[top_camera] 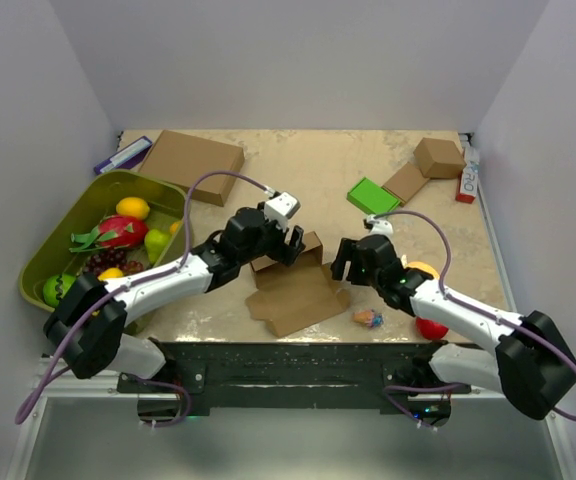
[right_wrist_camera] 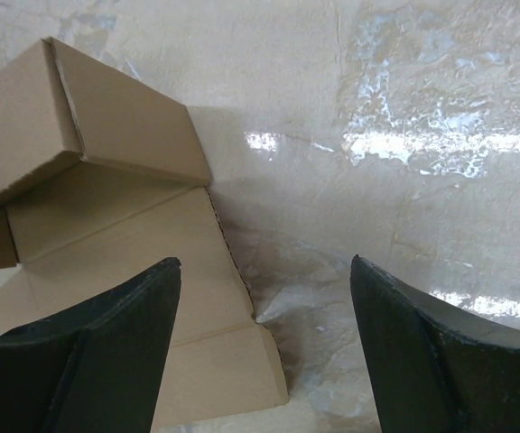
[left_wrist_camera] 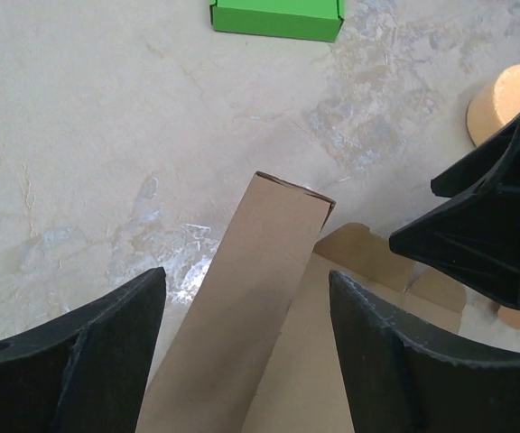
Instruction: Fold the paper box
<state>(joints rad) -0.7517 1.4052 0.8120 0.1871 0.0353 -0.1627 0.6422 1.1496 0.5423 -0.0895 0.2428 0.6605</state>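
Note:
The paper box [top_camera: 293, 285] is a brown die-cut cardboard sheet lying mid-table near the front edge, one end folded up. My left gripper [top_camera: 286, 245] is open above its far folded end; in the left wrist view a raised flap [left_wrist_camera: 242, 307] stands between the open fingers [left_wrist_camera: 79, 361]. My right gripper [top_camera: 346, 262] is open and empty just right of the sheet; the right wrist view shows the sheet's edge and side tab [right_wrist_camera: 215, 361] between the jaws, bare table toward the right finger.
A green bin [top_camera: 58, 250] of toy fruit stands at left. A larger brown box [top_camera: 193, 165] lies far left, a green box [top_camera: 373, 195] and small brown boxes [top_camera: 438, 157] far right. A small toy [top_camera: 368, 319], a yellow object [top_camera: 423, 268] and a red one [top_camera: 431, 328] lie near the right arm.

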